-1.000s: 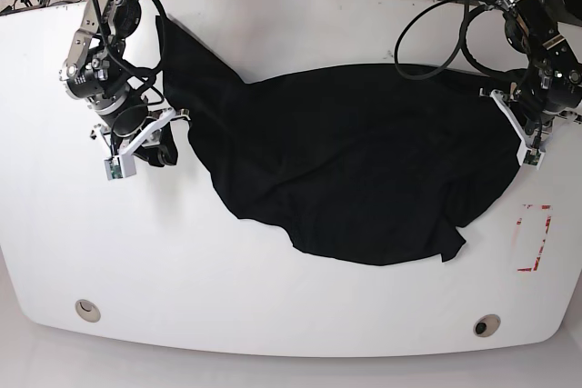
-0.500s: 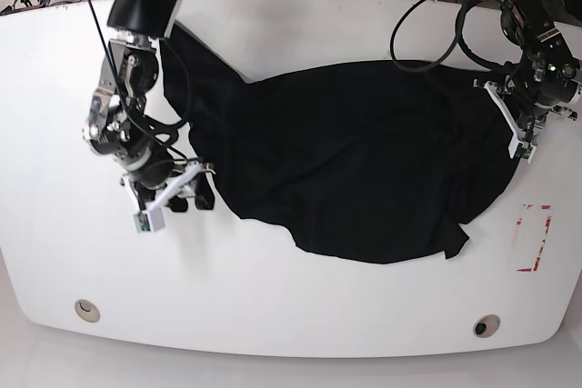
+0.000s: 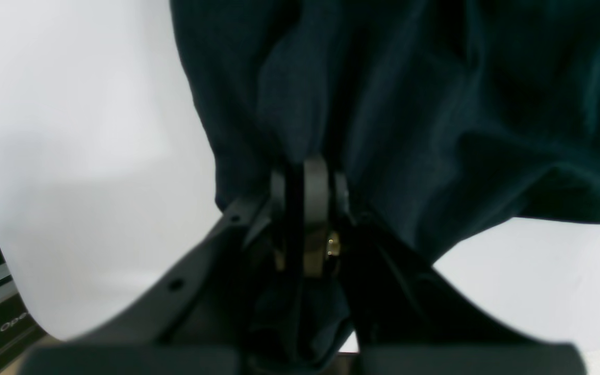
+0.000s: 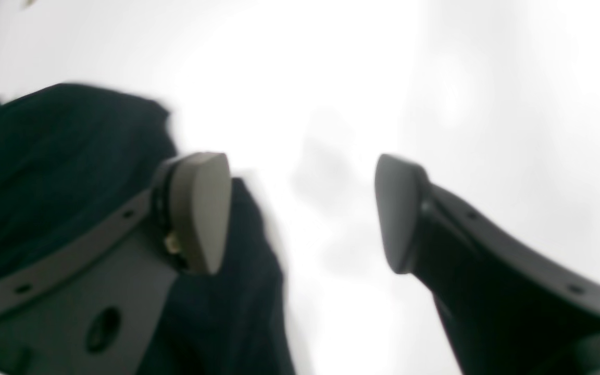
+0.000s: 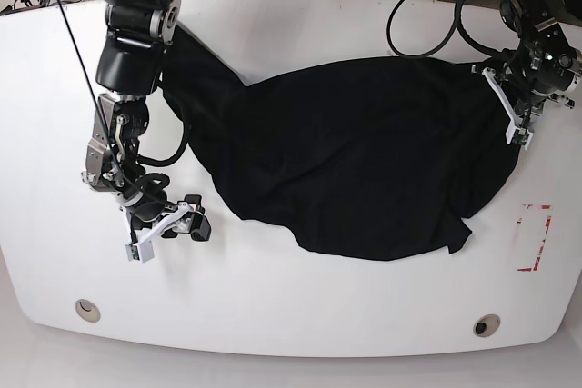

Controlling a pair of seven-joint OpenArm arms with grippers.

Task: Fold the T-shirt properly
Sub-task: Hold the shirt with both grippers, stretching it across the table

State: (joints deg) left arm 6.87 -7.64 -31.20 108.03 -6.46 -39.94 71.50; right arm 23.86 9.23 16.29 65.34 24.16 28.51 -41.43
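The black T-shirt lies spread and rumpled across the middle of the white table. On the right of the base view, my left gripper is shut on the shirt's right edge. In the left wrist view, its fingers pinch a fold of the dark cloth. My right gripper hangs low at the left, just off the shirt's lower-left edge. Its jaws are open with nothing between them. In the right wrist view its pads stand wide apart over bare table, with the T-shirt to the left.
A red rectangle outline is marked near the table's right edge. Two round holes sit near the front corners. Cables hang behind the table's far edge.
My right gripper has opened and moved toward the table's front, along the shirt's left side. My left gripper has drawn the shirt's right edge a little toward the back.
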